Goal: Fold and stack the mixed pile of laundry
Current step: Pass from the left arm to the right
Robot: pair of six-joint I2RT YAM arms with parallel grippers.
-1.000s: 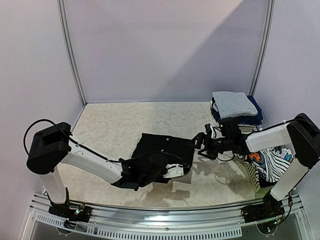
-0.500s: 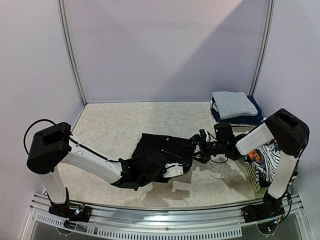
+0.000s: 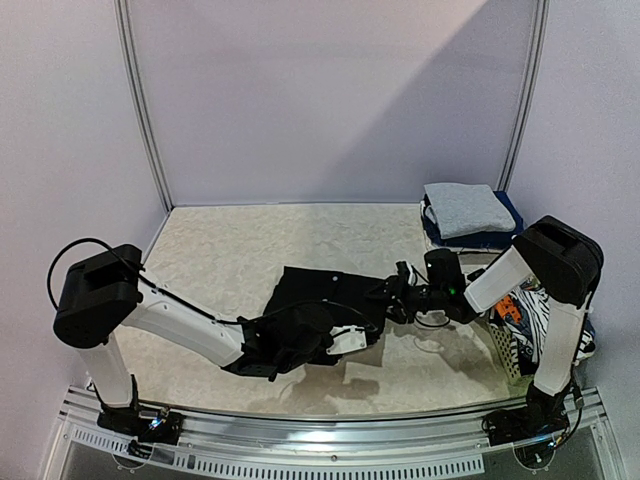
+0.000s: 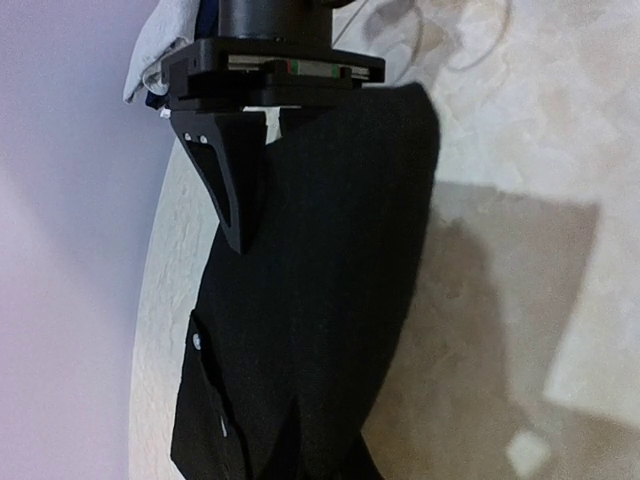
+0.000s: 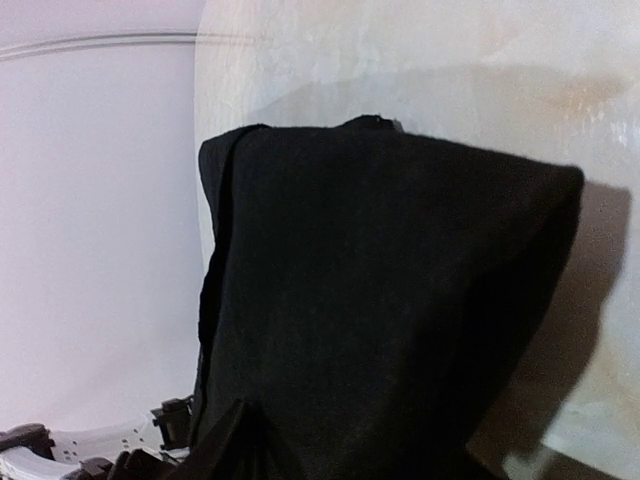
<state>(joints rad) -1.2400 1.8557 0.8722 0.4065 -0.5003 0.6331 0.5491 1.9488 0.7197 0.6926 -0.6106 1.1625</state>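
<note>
A black garment [image 3: 325, 295] lies partly folded in the middle of the table. My left gripper [image 3: 345, 338] is shut on its near edge; in the left wrist view the black cloth [image 4: 320, 300] runs away from the jaws. My right gripper [image 3: 383, 297] is at the garment's right edge. There the cloth [image 5: 380, 300] fills the right wrist view and covers all but one finger [image 5: 232, 445], so I cannot see how its jaws stand. A folded stack [image 3: 468, 212], grey on top of navy, sits at the back right.
A white lattice basket [image 3: 505, 350] stands at the right edge, holding striped and printed clothes [image 3: 545, 320]. Grey walls with metal rails close in the back and sides. The arm bases sit on the near rail.
My right arm has reached left, bringing its gripper a little further onto the black garment's right edge. The left arm and the garment have stayed put.
</note>
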